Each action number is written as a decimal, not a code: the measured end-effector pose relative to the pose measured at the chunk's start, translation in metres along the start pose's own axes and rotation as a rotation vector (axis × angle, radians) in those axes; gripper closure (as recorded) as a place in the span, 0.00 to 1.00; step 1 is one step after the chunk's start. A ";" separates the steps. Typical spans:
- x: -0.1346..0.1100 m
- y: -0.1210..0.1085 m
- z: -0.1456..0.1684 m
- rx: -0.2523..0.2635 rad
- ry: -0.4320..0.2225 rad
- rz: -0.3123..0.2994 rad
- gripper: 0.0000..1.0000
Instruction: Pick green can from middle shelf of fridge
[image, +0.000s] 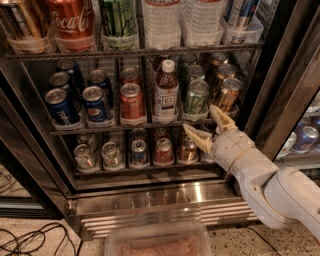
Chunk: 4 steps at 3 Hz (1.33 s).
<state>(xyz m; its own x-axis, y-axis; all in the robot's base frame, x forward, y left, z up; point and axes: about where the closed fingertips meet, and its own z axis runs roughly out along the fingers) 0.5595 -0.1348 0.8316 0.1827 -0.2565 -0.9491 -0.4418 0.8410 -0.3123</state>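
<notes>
The green can (196, 97) stands at the front of its lane on the middle shelf (100, 129) of the fridge (150, 200), with two more green cans behind it. Copper-brown cans (227, 93) fill the lane to its right. My gripper (202, 120) is open just below and in front of the green can. One cream fingertip points up at the shelf rail right of the can, the other points left under the rail. It holds nothing and does not touch the can.
A brown bottle (165, 92), a red can (132, 102) and blue Pepsi cans (96, 104) fill the lanes to the left. Bottles and cans line the top shelf, small cans (138, 151) the lower one. The black door frame (280, 90) stands right; a plastic bin (157, 242) and cables (30, 240) lie below.
</notes>
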 end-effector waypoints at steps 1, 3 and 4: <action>0.002 -0.005 0.008 0.008 -0.010 -0.004 0.36; 0.002 -0.023 0.035 0.030 -0.048 -0.031 0.32; 0.004 -0.025 0.041 0.029 -0.050 -0.032 0.32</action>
<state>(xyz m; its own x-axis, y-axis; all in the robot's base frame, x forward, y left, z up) 0.6075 -0.1375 0.8372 0.2404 -0.2595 -0.9353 -0.4092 0.8467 -0.3401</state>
